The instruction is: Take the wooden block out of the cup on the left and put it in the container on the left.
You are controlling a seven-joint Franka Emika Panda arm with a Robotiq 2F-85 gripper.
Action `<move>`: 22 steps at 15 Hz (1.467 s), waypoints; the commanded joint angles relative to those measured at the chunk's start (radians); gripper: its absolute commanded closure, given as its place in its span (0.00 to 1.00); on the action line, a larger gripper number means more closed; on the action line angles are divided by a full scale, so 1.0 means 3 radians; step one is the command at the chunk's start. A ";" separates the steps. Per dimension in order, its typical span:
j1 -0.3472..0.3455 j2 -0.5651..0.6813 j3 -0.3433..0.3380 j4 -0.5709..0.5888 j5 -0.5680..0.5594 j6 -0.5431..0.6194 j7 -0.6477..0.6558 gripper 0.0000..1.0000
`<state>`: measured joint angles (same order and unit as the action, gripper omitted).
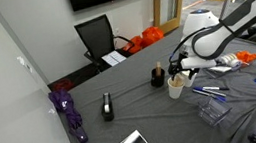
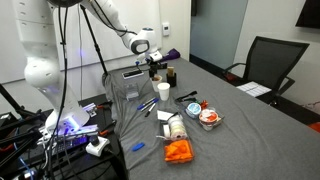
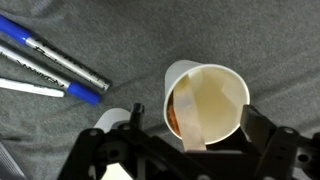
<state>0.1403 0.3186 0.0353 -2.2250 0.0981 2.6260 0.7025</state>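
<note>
Wooden block (image 3: 187, 118) leaning inside cup (image 3: 222, 100); pens (image 3: 55, 60) near cup.

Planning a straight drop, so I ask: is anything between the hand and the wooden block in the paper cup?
Nothing visible does. The open hand hangs above the open-topped cream paper cup, and the small light-tan wooden block leans inside it, uncovered. The blue pens lie off to one side on the grey cloth.
</note>
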 commanded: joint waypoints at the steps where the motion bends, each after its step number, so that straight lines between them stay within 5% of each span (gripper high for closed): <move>1: 0.0073 0.0146 -0.0062 0.0132 0.0008 0.0041 0.0065 0.00; 2: 0.0072 0.0161 -0.0061 0.0152 0.0018 0.0036 0.0055 0.21; 13: 0.0082 0.0157 -0.0083 0.0206 -0.0005 -0.0044 0.0056 0.96; 22: 0.0127 -0.0073 -0.0141 0.0174 -0.0146 -0.0261 0.0155 0.93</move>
<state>0.1506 0.3389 0.0233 -2.1744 0.0851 2.6120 0.7192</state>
